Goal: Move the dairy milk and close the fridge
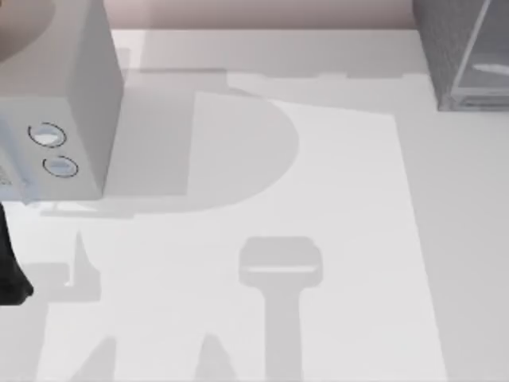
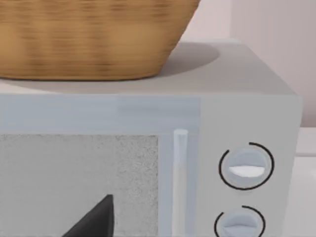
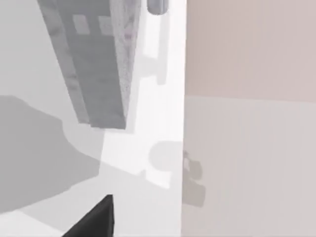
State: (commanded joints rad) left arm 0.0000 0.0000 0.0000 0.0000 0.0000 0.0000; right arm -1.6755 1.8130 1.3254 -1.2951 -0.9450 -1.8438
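Note:
The fridge (image 1: 465,56), a dark grey speckled cabinet with a pale glassy panel, stands at the table's far right corner. The right wrist view shows its grey speckled side (image 3: 98,64) close ahead, above the white table. I cannot tell how its door stands. The dairy milk is out of view. A dark part of my right gripper (image 3: 94,219) pokes in at that view's edge, apart from the fridge. My left arm (image 1: 12,270) is at the table's left edge, and a dark part of my left gripper (image 2: 94,219) faces the light grey box.
A light grey box with two round dials (image 1: 60,103) takes up the table's far left. A wicker basket (image 2: 89,39) sits on top of it. The white table (image 1: 342,239) carries only shadows in the middle. A pinkish wall (image 3: 247,49) runs behind.

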